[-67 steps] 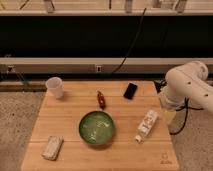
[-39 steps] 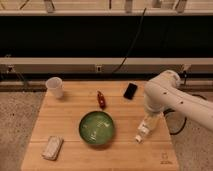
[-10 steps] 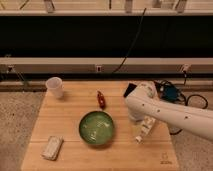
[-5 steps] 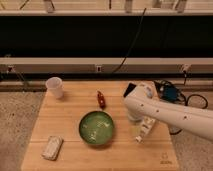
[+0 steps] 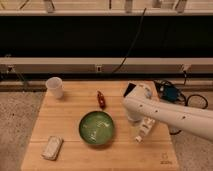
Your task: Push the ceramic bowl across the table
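The arm has swung in from the right edge of the table (image 5: 45,120) and now lies low across its right half, barely changed from half a second ago. The ceramic bowl (image 5: 96,128) has not budged: same spot as at the start, front of centre on the wood.

One camera, looking down from the near side. The long white arm (image 5: 170,115) slants in from the lower right, its rounded end over the table's back right part. The gripper (image 5: 132,116) hangs below that end, just right of the bowl, between it and a pale bottle (image 5: 144,129) lying on the planks. Whether it is released or clenched, I cannot tell; the arm's bulk hides it. It does not touch the bowl.

The bowl sits upright, glossy green, pale glints inside. Behind it lies a small reddish-brown object (image 5: 101,99), apart from the rim. A white cup (image 5: 55,87) stands upright at the back left corner, well apart. A pale wrapped item (image 5: 52,147) lies near the front left corner. A dark flat object (image 5: 129,89) peeks out at the back, partly covered by the arm. The logo mark (image 5: 164,161) shows at the front right corner.
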`<state>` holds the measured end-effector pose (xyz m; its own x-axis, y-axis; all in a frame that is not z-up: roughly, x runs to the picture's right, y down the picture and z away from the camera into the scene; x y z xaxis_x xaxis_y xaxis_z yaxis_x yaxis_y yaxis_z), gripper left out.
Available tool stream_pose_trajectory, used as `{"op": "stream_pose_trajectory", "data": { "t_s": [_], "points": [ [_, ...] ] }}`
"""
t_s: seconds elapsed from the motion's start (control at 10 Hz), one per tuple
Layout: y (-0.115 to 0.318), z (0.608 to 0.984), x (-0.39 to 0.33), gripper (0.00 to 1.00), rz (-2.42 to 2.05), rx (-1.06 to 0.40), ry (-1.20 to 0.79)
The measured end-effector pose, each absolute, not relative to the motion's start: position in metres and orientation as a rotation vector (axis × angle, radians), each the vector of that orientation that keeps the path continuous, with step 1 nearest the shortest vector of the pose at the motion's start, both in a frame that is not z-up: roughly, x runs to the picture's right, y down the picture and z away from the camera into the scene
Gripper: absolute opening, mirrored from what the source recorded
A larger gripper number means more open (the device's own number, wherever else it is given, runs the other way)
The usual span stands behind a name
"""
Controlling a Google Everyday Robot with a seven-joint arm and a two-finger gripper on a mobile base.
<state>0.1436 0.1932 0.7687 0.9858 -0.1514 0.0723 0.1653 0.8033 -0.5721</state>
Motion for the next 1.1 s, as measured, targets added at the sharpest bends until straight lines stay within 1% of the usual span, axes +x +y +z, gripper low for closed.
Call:
{"op": "stream_pose_trajectory", "data": {
  "t_s": [0.9, 1.0, 1.1],
  "points": [
    [0.2008, 0.7687, 0.1360, 0.80, -0.172, -0.629, -0.030],
    [0.2014, 0.7685, 0.1352, 0.76, -0.173, -0.631, -0.031],
    [0.2023, 0.7686, 0.1351, 0.70, -0.173, -0.633, -0.032]
  ]
}}
